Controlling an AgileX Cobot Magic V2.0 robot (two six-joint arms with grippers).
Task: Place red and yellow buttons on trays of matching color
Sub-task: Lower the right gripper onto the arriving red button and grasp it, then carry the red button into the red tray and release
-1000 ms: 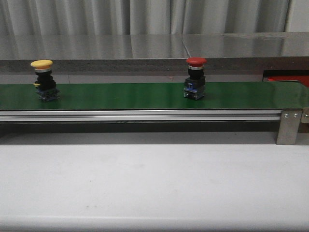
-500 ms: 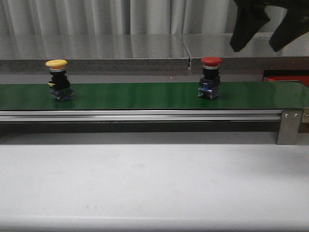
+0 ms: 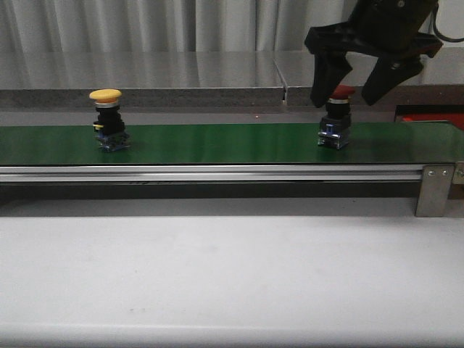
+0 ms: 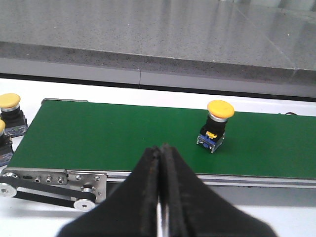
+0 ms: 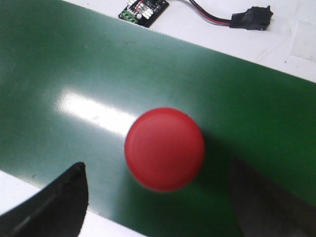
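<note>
the right gripper (image 3: 353,93) is hanging wide open around the red button (image 3: 336,116) on the green belt (image 3: 217,142), fingers (image 5: 49,207) touching nothing, while the left gripper (image 4: 162,163) is sitting closed and empty.

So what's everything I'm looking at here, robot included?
Red button: one, red cap, on the belt's right part, between the open right fingers.
Yellow button: one on the belt's left part; two more beside the belt's end in the left wrist view.
Belt: one, green, long, running across the table.
Red tray: one, partly visible behind the belt at far right.
Circuit board: one, with cable, beside the belt.
Table: white, in front.
Right gripper: black, open, over the red button.
Left gripper: black, shut, empty.
</note>
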